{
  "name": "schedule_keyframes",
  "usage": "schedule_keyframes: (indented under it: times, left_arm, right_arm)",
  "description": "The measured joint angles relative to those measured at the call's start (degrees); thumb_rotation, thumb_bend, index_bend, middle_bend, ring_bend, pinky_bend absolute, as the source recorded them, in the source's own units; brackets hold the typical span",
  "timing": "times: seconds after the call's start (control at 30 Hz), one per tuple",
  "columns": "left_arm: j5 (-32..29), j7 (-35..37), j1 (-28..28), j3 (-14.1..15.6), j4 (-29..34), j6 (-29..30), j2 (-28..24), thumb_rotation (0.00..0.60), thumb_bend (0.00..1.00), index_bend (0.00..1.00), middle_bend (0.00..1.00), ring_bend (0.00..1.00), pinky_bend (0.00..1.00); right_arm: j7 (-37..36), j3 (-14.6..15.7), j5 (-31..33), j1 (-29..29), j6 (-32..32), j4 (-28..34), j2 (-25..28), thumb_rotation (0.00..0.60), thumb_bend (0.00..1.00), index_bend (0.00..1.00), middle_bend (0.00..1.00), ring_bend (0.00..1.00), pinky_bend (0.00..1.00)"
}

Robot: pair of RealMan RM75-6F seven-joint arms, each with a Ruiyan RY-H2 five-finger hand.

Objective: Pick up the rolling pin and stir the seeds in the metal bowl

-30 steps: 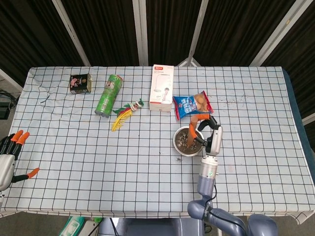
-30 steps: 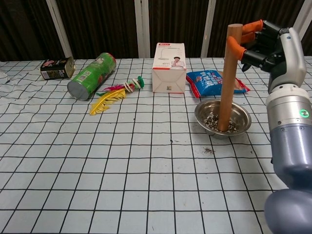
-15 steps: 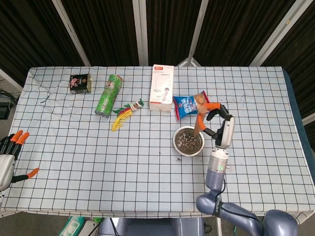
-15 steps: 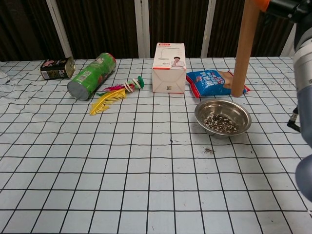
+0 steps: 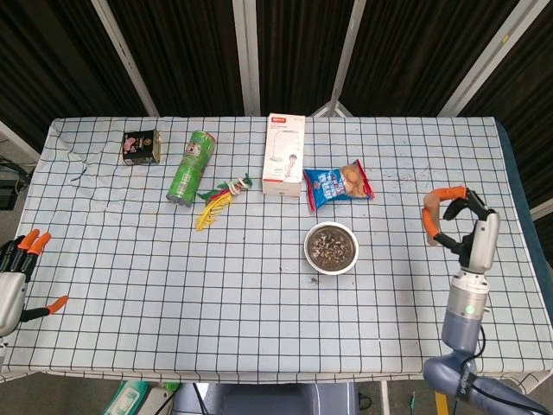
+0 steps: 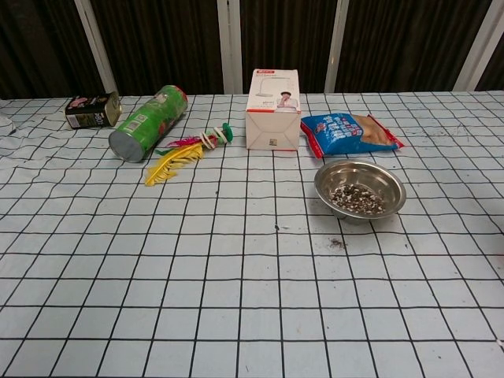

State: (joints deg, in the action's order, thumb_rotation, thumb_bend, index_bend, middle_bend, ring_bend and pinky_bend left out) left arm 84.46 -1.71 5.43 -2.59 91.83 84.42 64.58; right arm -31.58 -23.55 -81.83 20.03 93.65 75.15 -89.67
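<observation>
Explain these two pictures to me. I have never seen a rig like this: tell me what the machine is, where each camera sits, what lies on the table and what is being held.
This is a two-armed robot with human-like hands, working at a table with a checked cloth. One picture looks down from a camera at its head, the other looks forward from its chest.

On the cloth lie a round metal bowl of seeds, a green cylindrical can on its side, a small dark tin, a white box, a blue snack bag and a yellow and red feather toy.

The right hand, with orange fingertips, is off to the bowl's right, curled around what looks like a brown wooden rolling pin, seen nearly end-on. The left hand is at the table's edge, fingers apart, holding nothing. The chest view shows neither hand.
</observation>
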Motion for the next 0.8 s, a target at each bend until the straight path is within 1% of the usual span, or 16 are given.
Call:
schedule_keyframes:
  times: [0.1,0.2,0.4,0.53,0.8]
  left_arm:
    - [0.06,-0.03,-0.05,0.0,-0.02,0.11,0.05,0.6,0.2,0.04,0.0,0.0,0.0]
    - [0.16,-0.01,-0.11,0.03,-0.02,0.25,0.07,0.6,0.2,0.04,0.0,0.0,0.0]
    - [0.51,0.58,-0.28,0.18,-0.2,0.51,0.03,0.6,0.2,0.04,0.0,0.0,0.0]
    - [0.9,1.26,-0.36,0.31,-0.48,0.68,-0.02,0.6,0.2,0.04,0.0,0.0,0.0]
    - [0.97,1.23,-0.34,0.29,-0.38,0.67,-0.05,0.6,0.2,0.04,0.0,0.0,0.0]
  right_arm:
    - [0.16,3.51,-0.79,-2.62,-0.88,-0.38,3.09,0.6,0.84,0.8,0.72,0.69,0.69]
    - [0.5,5.94,-1.43,-4.39,-1.56,-0.66,4.85,0.6,0.84,0.8,0.72,0.69,0.69]
    - [3.77,9.24,-2.17,-5.65,-3.86,-2.0,6.42,0.6,0.84,0.8,0.72,0.69,0.69]
    - [7.01,10.54,-1.69,-5.6,-6.8,-4.25,6.81,0.6,0.84,0.8,0.72,0.69,0.69]
    - [8.97,11.78,-1.81,-5.33,-8.49,-4.12,7.56,0.6,0.84,0.8,0.72,0.69,0.69]
